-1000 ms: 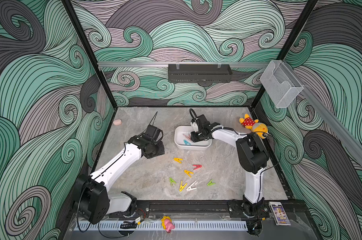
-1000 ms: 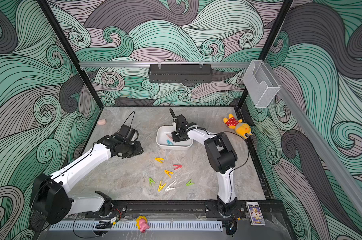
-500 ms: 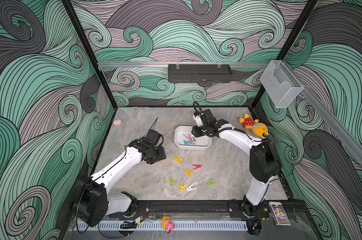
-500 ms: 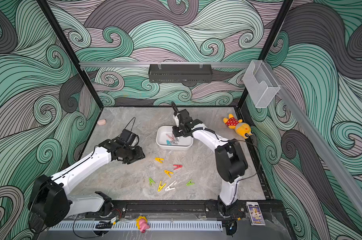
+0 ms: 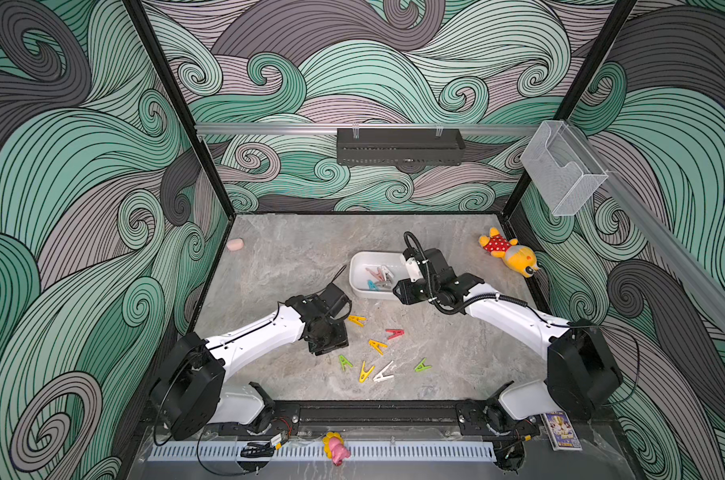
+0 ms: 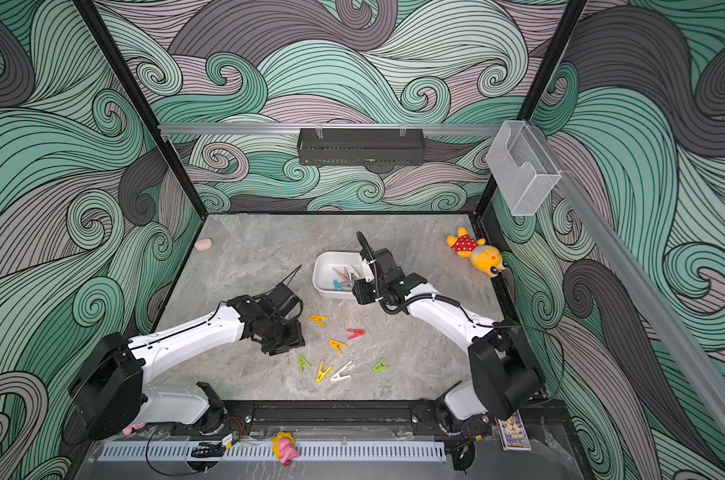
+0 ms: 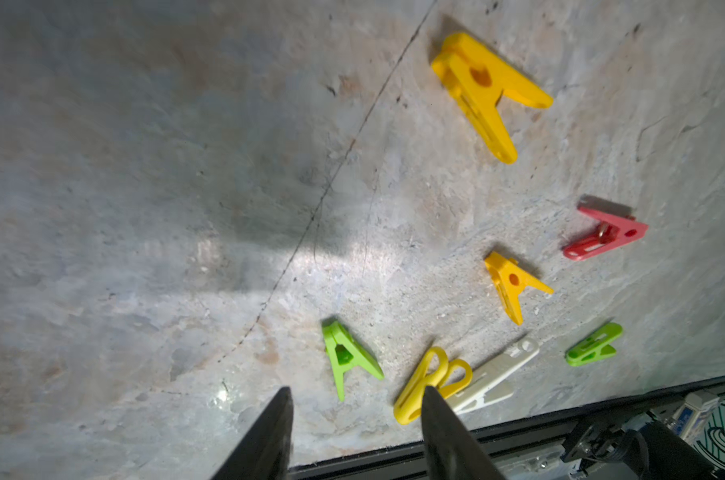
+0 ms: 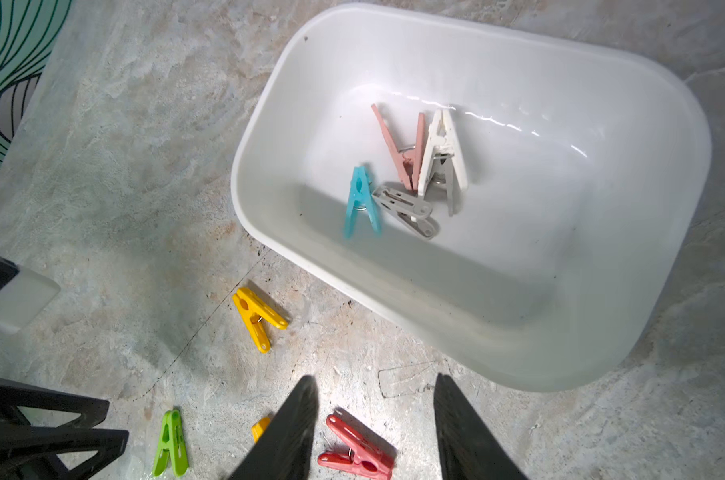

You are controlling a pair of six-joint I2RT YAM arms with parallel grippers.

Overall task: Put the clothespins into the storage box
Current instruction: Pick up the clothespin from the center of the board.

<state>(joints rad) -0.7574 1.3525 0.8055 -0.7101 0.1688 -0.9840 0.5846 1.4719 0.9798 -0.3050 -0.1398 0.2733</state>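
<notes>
The left claw (image 7: 355,390) is spread about halfway. It holds nothing and touches nothing. Between its two dark fingers (image 7: 269,432) the grey counter (image 7: 144,208) and part of a yellow peg show. A green peg (image 7: 346,357) lies flat on the counter near the tips, but the fingers do not reach it. In both top views this claw is a little left of the middle of the frame, just beside the loose clothespins (image 5: 377,345).

The right claw (image 8: 374,378) is spread too, and it is empty. A red peg (image 8: 356,453) lies flat on the counter past its tips, and the fingers do not pinch it. In both top views this claw is near the middle of the frame, right at the lower right corner of the storage box (image 5: 369,294).

The storage box is white. It sits on the counter, a little below the middle of the frame. Five pegs lie inside it in a small bunch: a pink peg (image 8: 398,145), a white peg (image 8: 441,153), a teal peg (image 8: 360,203) and two grey pegs (image 8: 406,210). The pink one and the white one lie side by side.

Seven loose clothespins lie on the counter, below the box in the frame. Three are yellow, two are green, one is red and one is white. None of them touches the box.

A yellow toy bear (image 5: 506,251) lies at the right side of the counter, well apart from the pegs.
</notes>
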